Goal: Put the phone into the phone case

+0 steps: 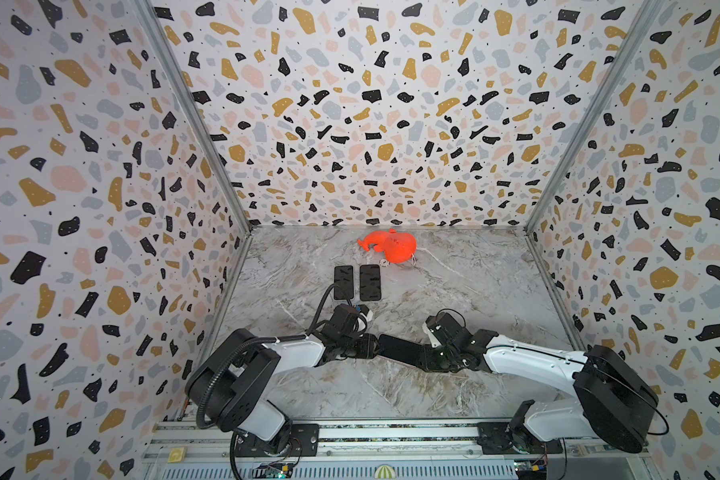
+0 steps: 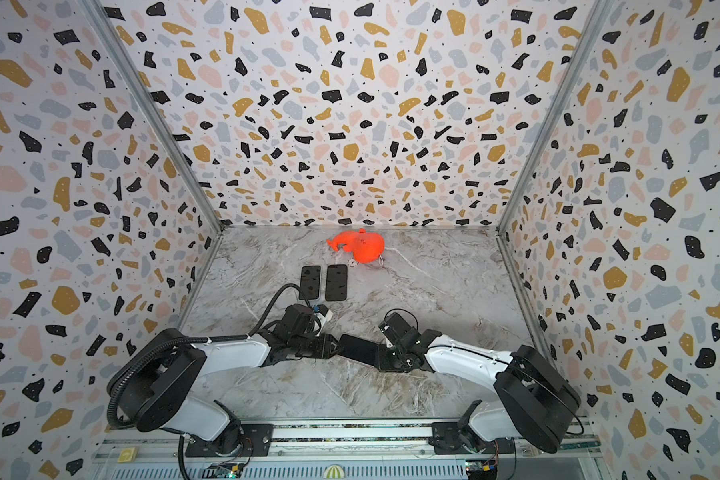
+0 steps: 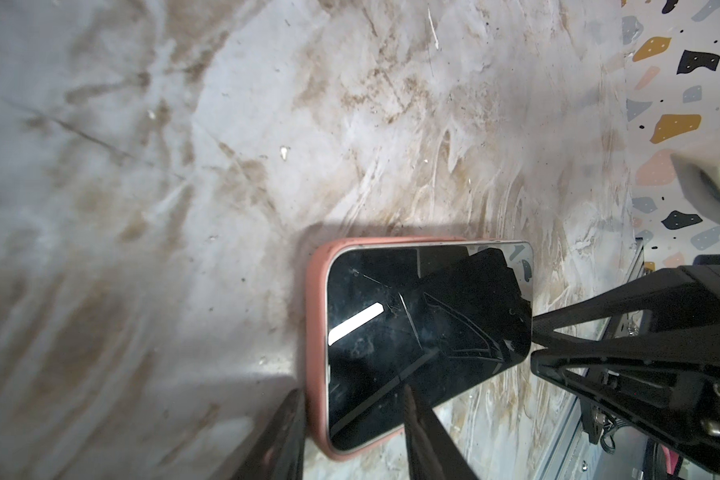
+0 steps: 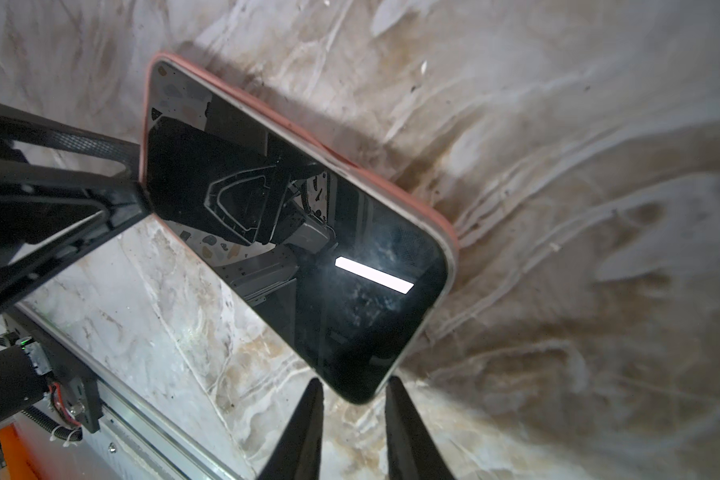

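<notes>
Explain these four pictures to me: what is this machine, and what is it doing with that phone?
A left arm and a right arm stand at a marble table. Two pictures look down from overhead; two come from cameras on the wrists. Each arm ends in a claw. Between them lies a phone, partly seated in a pink case. The left claw stands open at one end; the right claw flanks the other end's corner, grip unclear. Farther back lie two dark slabs and an orange toy.

Over the marble table (image 2: 433,299), a dark phone (image 2: 358,349) sits between the left hand (image 2: 336,347) and right hand (image 2: 382,357).
</notes>
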You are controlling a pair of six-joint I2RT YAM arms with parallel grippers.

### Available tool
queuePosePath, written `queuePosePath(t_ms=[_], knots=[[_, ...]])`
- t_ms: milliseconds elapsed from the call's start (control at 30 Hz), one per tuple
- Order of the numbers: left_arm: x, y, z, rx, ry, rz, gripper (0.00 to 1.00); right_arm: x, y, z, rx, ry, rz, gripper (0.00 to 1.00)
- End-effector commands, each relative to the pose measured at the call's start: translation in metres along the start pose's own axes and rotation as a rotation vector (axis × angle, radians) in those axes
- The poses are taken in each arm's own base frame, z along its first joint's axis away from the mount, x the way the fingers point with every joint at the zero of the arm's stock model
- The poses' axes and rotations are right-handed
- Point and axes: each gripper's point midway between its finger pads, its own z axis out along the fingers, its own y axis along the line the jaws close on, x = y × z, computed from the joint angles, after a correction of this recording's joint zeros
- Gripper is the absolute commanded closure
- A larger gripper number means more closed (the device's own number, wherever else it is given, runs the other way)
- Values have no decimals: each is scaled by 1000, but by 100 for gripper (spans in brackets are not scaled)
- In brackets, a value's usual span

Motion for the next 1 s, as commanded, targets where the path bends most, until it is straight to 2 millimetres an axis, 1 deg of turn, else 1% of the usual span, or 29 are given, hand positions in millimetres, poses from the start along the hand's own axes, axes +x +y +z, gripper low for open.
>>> queuePosePath(t_ms=[0,133,467,800,900,933,967], knots=[[20,6,5,1,64,-25,59,-1,10,3,-42,10,-7,73],[21,5,6,9,64,-27,60,0,16,6,-57,20,-23,74],[23,0,8,27,69,-22,63,1,25,12,-61,36,-48,83],[23,-4,8,36,67,-12,62,2,33,23,-64,61,-70,84],[20,-1,6,3,68,5,60,2,31,19,-41,66,-81,84],[19,0,4,-7,66,7,58,1,30,15,-30,58,-90,84],[18,2,1,-19,61,6,55,0,28,8,-15,47,-104,83]])
